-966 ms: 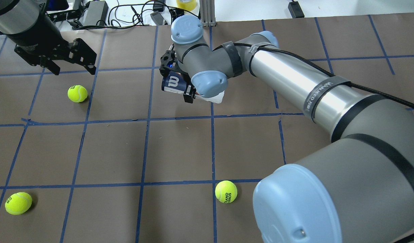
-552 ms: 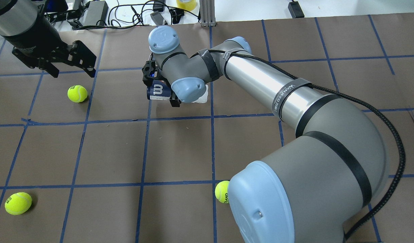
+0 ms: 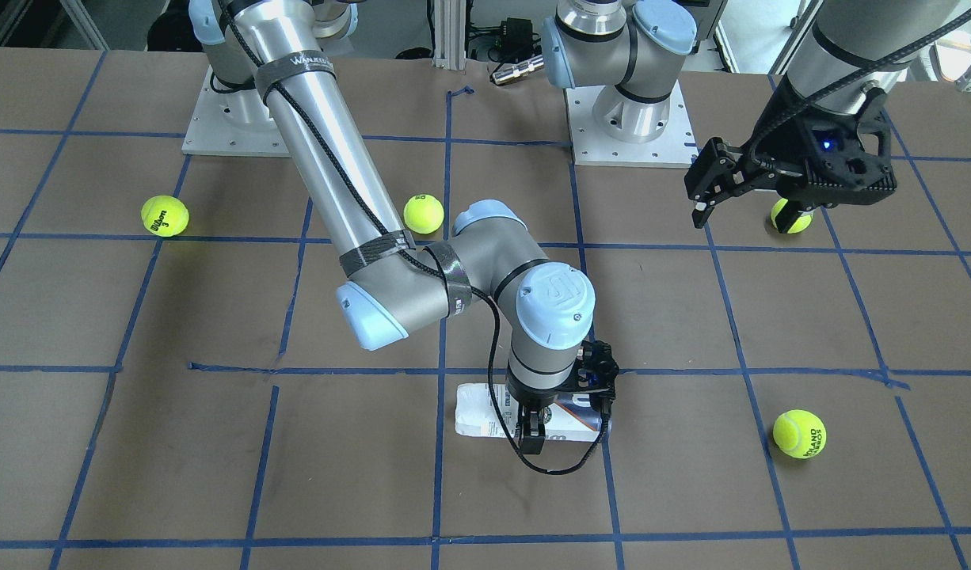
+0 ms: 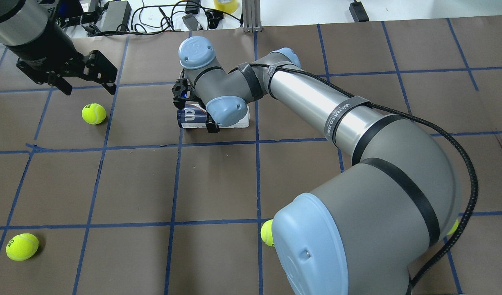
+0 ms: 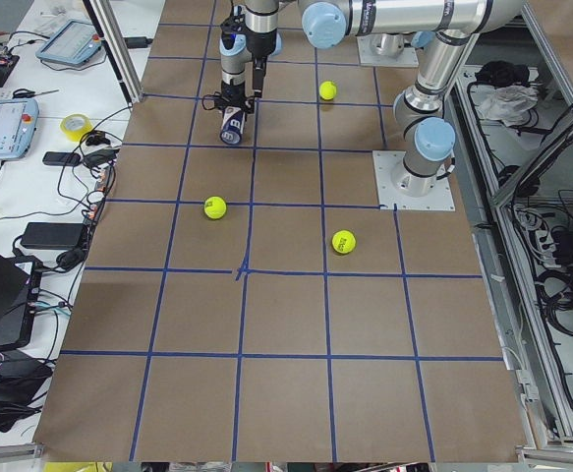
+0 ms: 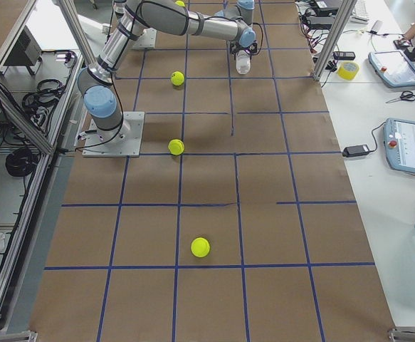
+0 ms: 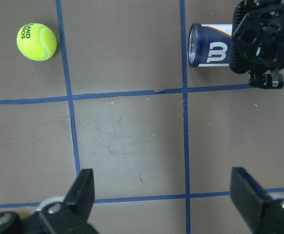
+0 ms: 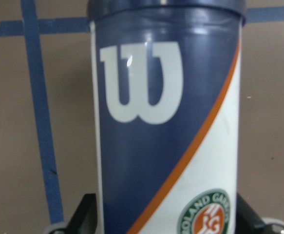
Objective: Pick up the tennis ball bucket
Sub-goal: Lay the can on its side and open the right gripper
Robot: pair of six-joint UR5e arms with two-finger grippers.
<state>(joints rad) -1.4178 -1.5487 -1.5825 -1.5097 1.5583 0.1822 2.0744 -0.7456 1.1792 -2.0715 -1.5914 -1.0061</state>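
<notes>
Tennis ball bucket (image 4: 188, 116): lies on its side, long axis running across the desk (image 4: 111, 184); navy end with the white "W" points to the robot's left; white end sits under the right wrist; navy rim just beside a blue tape line (image 4: 177, 176); cannot tell whether the underside touches the desk or hangs just above it.
Bucket markings: right wrist view shows a navy field, a diagonal orange stripe, and a round emblem on the white part at the lower edge.
Right claw (image 4: 195, 107): comes down from above; one finger on each side of the bucket, opening around it just past the "W" toward the white end; near finger (image 3: 531, 434) shows against the white body in the front view.
Left claw (image 4: 88, 84): spread wide, nothing between its fingers; hovers over the desk on the robot's left, well apart from the bucket.
Tennis balls: one (image 4: 93, 113) on the desk near the left claw; one (image 4: 21, 246) at the near left of the overhead view; one (image 4: 265, 232) half hidden behind the right arm (image 4: 308, 98); a fourth (image 3: 165, 215) on the robot's right, clear in the front view.
</notes>
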